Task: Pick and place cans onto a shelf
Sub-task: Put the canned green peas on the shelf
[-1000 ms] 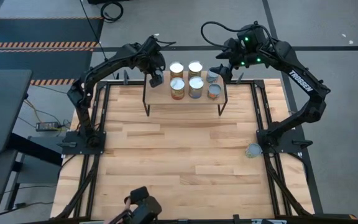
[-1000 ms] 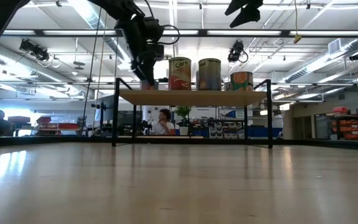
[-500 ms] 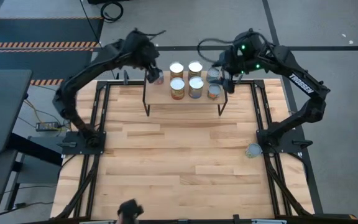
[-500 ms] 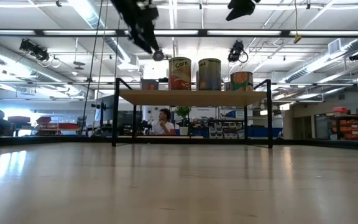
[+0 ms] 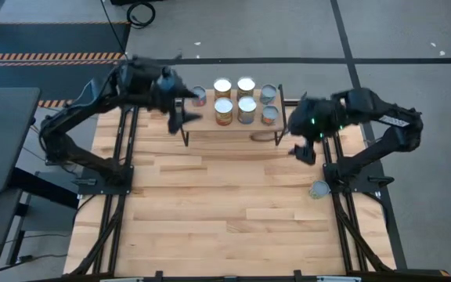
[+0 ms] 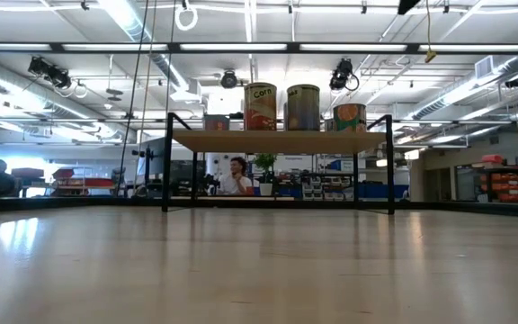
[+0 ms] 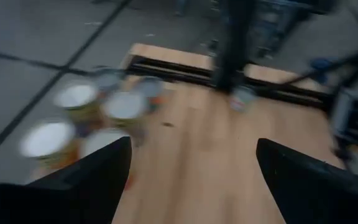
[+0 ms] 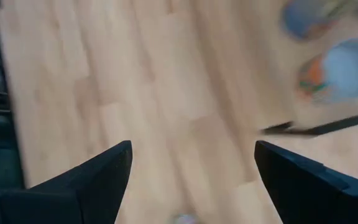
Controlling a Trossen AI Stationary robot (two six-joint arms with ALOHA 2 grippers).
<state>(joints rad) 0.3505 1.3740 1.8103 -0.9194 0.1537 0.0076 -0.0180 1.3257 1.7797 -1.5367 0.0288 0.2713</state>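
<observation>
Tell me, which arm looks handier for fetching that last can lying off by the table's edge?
Probably the right. Its open gripper hangs on the same side as the stray can, while the left gripper, also open, is across the table by the shelf.

The shelf, a small light-wood board on thin black legs, stands at the far end of the surface. Seven cans stand upright on it, round tops shining: one alone at the left end, then three pairs side by side. In the low view a red-labelled corn can is tallest. An eighth can sits apart, at the surface's right edge.
</observation>
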